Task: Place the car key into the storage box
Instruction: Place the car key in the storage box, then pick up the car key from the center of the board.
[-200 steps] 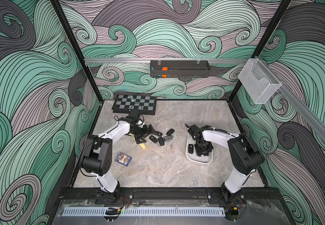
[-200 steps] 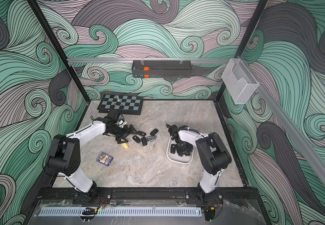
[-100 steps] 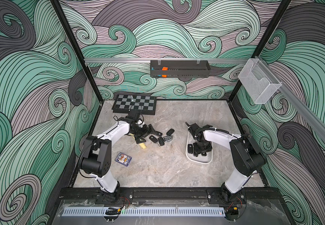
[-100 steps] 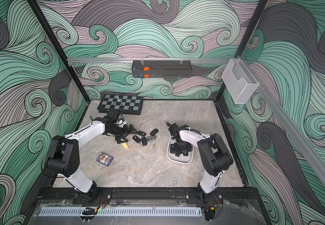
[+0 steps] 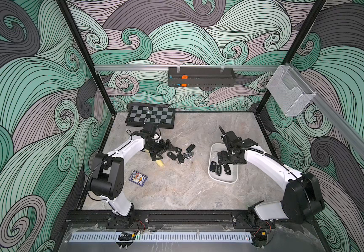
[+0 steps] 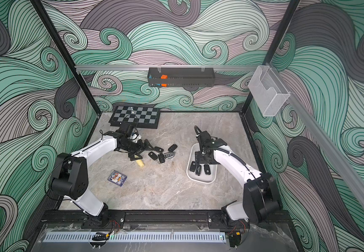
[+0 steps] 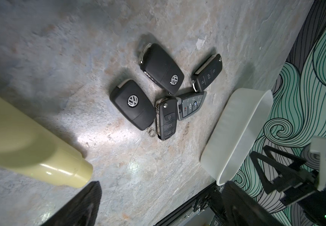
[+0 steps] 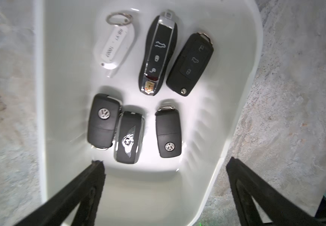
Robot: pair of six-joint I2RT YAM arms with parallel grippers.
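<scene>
Cards nearest the front, how many packs?

One pack point(image 5: 138, 177), flat on the table point(image 5: 176, 192), on the left arm's side.

Next in?

One white box point(image 5: 225, 178), on the right arm's side. The right wrist view shows five black keys point(image 8: 168, 133) on its floor in two rows, plus one white tag point(image 8: 115, 49) with a ring. Two of those keys lie against each other.

Any keys outside it?

Five more keys point(image 7: 132, 103), bunched on the table to the left of the box and clear of it. Several of them touch. One yellowish tube point(image 5: 159, 164) lies just nearer than the bunch.

And the grippers?

Two. The right gripper point(image 8: 165, 162) hangs over the box with its jaws spread wide. Nothing sits between them and they touch no key. The left gripper point(image 5: 162, 150) is just beside the loose bunch, also spread wide and empty. One of its fingers point(image 5: 156, 157) is over the tube. I cannot tell whether they touch.

Farther back?

One chessboard point(image 5: 150, 116) at the table's back edge, with one small piece point(image 5: 147, 109) standing on it. Above it, one black tray point(image 5: 200, 78) hangs on the back rail, and one mesh basket point(image 5: 290, 91) hangs on the right rail.
</scene>
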